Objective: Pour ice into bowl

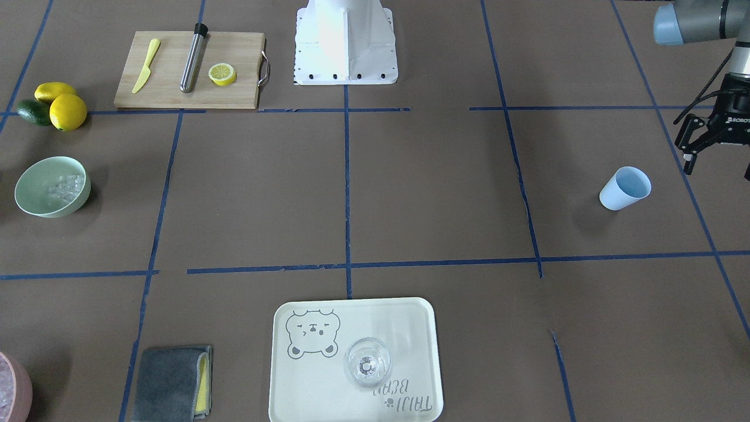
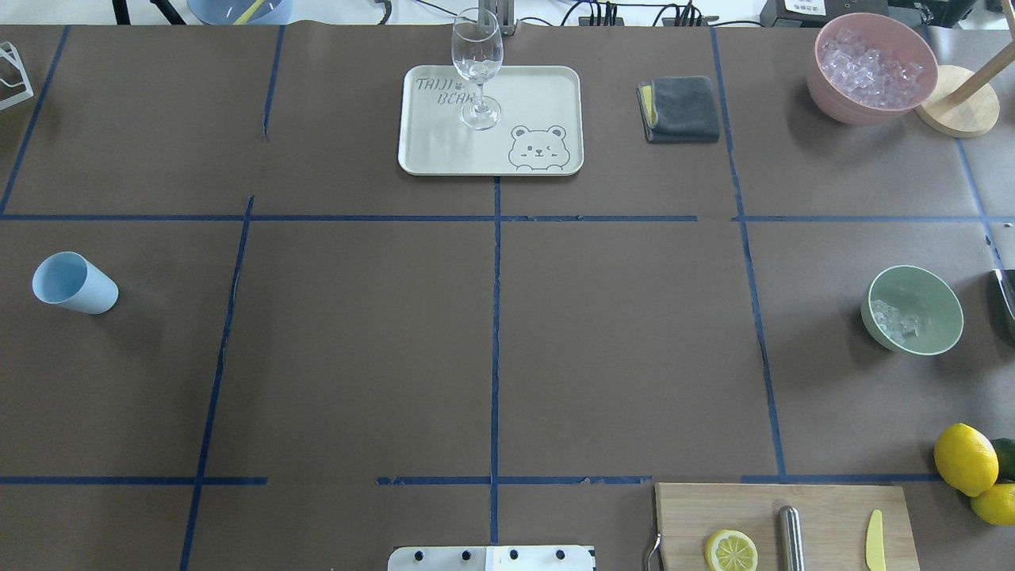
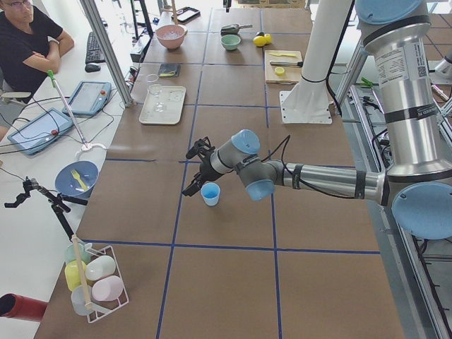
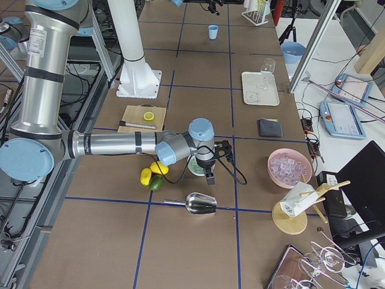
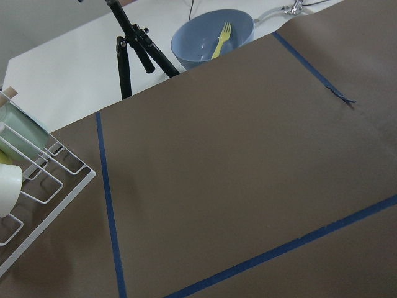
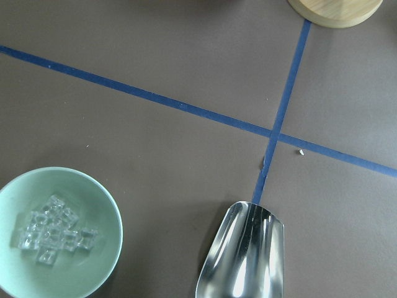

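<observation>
1. One pale mint-green round bowl (image 1: 34, 189), matte, upright on the brown paper-covered table (image 2: 357, 357), towards my right end.
2. A small heap of clear glassy ice cubes (image 1: 64, 187), inside the mint-green bowl, gathered against one side of its bottom.
3. My right gripper (image 4: 208, 178), pointing down, hanging near the mint-green bowl. Its fingers are spread wide apart.
4. One shiny metal scoop (image 6: 245, 254), lying flat just beside the mint-green bowl, not touching it.
5. My left gripper (image 3: 191, 173), over my left end of the table, fingers (image 1: 688, 153) spread wide with nothing between them.
6. One light blue plastic cup (image 1: 626, 189), upright, near my left gripper and apart from it.
7. One cream rectangular tray (image 2: 539, 95) with a bear print, at the far edge; on it stands one clear wine glass (image 2: 477, 71).
8. One folded grey cloth (image 2: 682, 109), beside the tray.
9. One pink bowl (image 2: 848, 111), holding many clear cubes, at the far right corner.
10. One wooden cutting board (image 1: 176, 94), near my base, bearing a yellow plastic knife (image 1: 145, 66), a steel rod with a black cap (image 1: 193, 57) and a lemon half (image 1: 222, 74).
11. Two whole lemons (image 1: 67, 111) and one dark green fruit (image 1: 33, 111), touching one another, beside the board.
</observation>
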